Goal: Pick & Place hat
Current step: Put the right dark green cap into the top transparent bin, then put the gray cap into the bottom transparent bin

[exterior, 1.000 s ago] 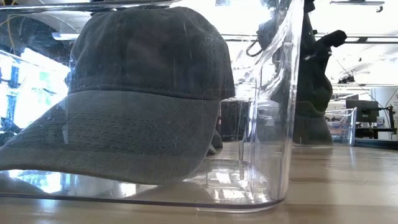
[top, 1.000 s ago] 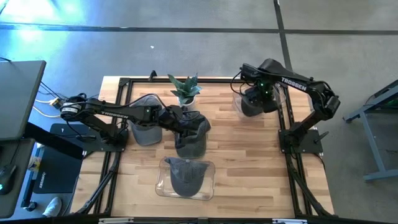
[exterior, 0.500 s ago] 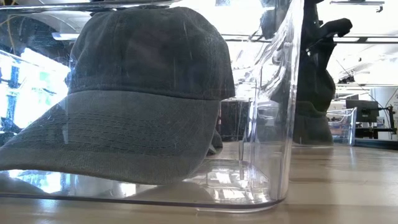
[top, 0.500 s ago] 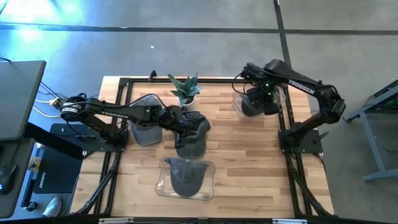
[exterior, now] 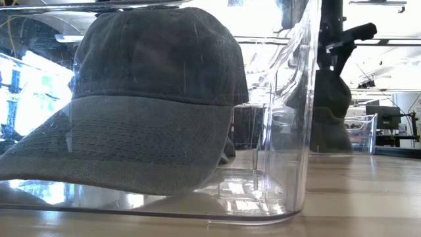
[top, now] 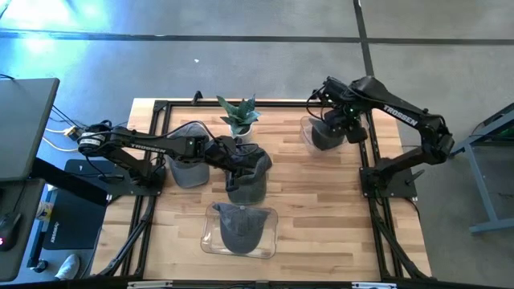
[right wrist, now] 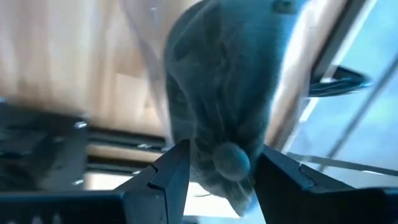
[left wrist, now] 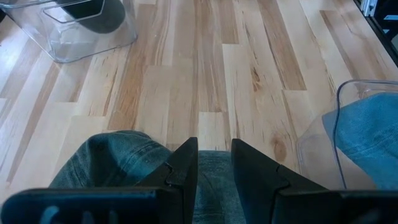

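Note:
Several grey caps are on the wooden table. My left gripper (top: 239, 163) (left wrist: 214, 146) is part open above one cap (top: 246, 181) (left wrist: 106, 162) at the table's middle. A second cap (top: 321, 135) (right wrist: 217, 93) (exterior: 329, 112) sits in a clear bin (top: 308, 128) at the far right. My right gripper (top: 337, 127) (right wrist: 221, 155) is above it and open, a finger on each side of the crown button (right wrist: 231, 158); whether it touches the cap, I cannot tell. A third cap (top: 238, 227) (exterior: 151, 99) rests in the near clear bin (exterior: 289, 131). My left gripper hovers over the cap with nothing between its two fingers (left wrist: 185, 165), coming from above and from the table's left. The cap sits on the table below the fingers.
Another cap lies at the far left, under my left arm. A potted plant (top: 238, 115) stands at the far edge between the arms. Bare wood (top: 321, 201) lies to the right of the middle. The black frame rails (top: 371, 185) run along both sides.
My right gripper has moved up, and the arm's elbow has swung right. The cap under it looks about the same as a second ago.

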Controlling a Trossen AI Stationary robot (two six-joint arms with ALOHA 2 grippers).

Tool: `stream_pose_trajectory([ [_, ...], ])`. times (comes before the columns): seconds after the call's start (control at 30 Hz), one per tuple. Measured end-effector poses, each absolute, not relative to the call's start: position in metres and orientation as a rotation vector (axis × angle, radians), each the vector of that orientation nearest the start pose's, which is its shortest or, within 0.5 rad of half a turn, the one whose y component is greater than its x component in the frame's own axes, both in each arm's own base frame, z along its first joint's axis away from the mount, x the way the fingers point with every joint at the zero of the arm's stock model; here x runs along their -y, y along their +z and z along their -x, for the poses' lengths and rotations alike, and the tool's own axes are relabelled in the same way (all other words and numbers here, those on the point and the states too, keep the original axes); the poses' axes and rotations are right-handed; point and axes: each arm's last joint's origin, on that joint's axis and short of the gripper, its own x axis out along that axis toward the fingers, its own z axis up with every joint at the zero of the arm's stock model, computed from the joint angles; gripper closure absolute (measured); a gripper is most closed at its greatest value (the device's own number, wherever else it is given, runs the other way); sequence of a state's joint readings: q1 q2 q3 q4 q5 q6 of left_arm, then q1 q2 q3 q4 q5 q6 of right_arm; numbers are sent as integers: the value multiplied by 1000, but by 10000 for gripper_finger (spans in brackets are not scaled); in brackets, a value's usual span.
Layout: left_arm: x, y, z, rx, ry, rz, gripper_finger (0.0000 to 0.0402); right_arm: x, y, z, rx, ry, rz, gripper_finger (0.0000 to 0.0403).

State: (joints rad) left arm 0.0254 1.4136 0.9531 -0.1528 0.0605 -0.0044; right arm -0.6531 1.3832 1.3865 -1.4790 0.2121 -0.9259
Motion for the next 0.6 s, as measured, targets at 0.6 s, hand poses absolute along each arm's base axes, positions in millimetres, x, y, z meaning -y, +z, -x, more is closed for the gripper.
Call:
stream_pose_trajectory([
  [0.6, -6, 254, -304, -609, -33, 30, 310, 133, 358, -185, -1129, -220, 171, 249],
])
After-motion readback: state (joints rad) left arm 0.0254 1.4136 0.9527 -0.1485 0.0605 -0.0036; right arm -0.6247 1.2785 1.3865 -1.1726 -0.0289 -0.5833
